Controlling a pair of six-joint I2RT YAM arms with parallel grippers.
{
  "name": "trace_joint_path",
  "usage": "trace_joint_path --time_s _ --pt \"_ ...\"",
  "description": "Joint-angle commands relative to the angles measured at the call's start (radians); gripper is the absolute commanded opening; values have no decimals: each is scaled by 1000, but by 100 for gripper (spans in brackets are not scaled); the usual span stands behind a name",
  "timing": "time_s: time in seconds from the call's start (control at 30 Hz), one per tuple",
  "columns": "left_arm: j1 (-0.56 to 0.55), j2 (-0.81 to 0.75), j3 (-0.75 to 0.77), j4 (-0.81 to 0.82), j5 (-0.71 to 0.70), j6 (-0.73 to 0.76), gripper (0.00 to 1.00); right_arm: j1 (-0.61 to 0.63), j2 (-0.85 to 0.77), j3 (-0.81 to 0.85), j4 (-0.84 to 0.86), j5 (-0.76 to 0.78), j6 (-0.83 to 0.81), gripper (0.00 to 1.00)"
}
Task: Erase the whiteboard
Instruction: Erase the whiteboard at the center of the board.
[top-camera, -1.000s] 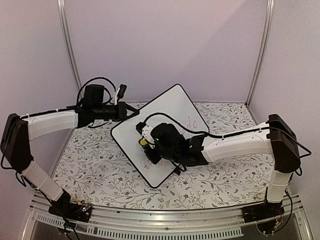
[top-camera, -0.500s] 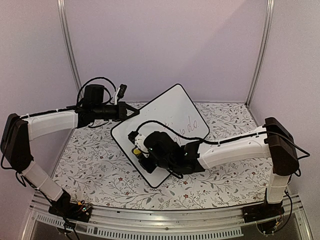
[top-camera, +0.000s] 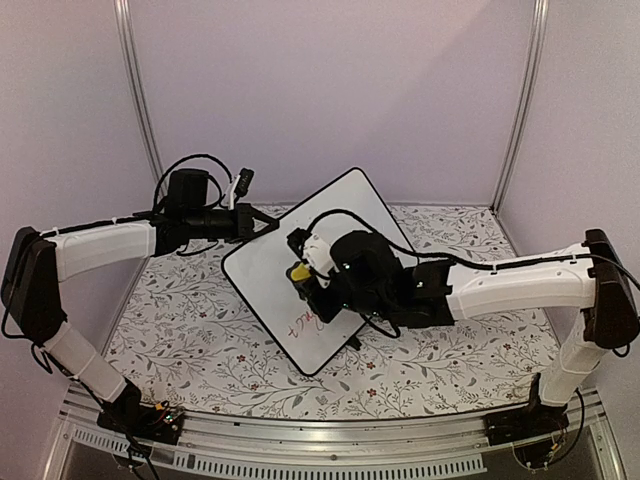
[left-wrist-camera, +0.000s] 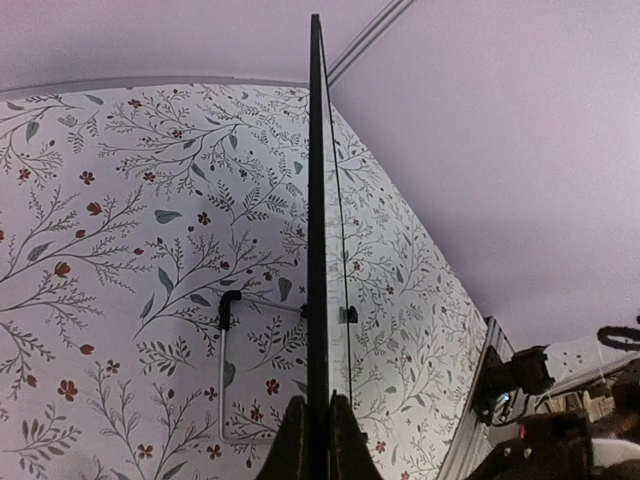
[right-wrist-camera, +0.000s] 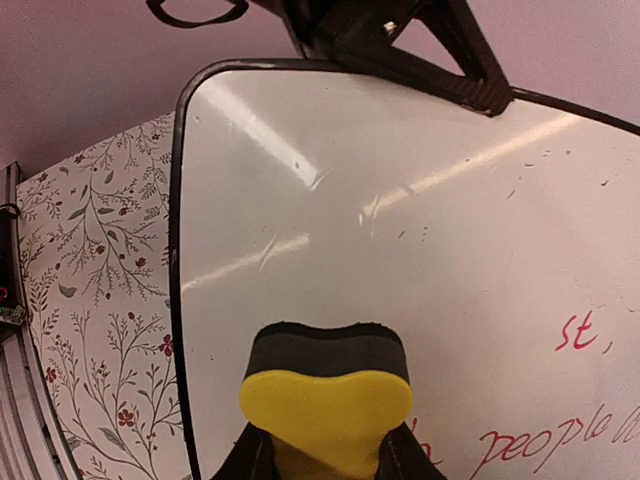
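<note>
The right end effector (right-wrist-camera: 325, 455) grasps a yellow eraser (right-wrist-camera: 326, 395) at the whiteboard (right-wrist-camera: 400, 200), which the left end effector (left-wrist-camera: 317, 435) clamps by its edge, tilted over the floral bench (top-camera: 190, 330). The face around the eraser is clean. Red handwriting (right-wrist-camera: 548, 440) lower down is not yet wiped, so erasing seems partly done.

whiteboard (top-camera: 262, 290): you have one.
eraser (right-wrist-camera: 325, 395): you have one.
grippers: you have two, the left gripper (top-camera: 268, 227) and the right gripper (right-wrist-camera: 325, 455).
</note>
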Motion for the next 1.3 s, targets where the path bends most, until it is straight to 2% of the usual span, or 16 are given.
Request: trace_joint_path --time_s 0.0,0.2,0.4,0.7,1.1,1.27 --pt "-12 -15 12 35 33 26 0 -109 -145 -72 48 42 20 0" --pt "-12 -9 13 36 34 23 0 -239 -209 -114 114 39 63 0" --pt "-11 -8 14 36 34 24 0 -303 -123 -26 129 -1 55 0" --pt "-12 -10 14 35 34 28 0 -316 77 128 110 -77 51 0" --pt "-9 -12 15 36 39 26 0 -343 144 167 110 -112 87 0" --pt "-8 -14 14 36 36 28 0 -343 150 127 112 -133 97 0"
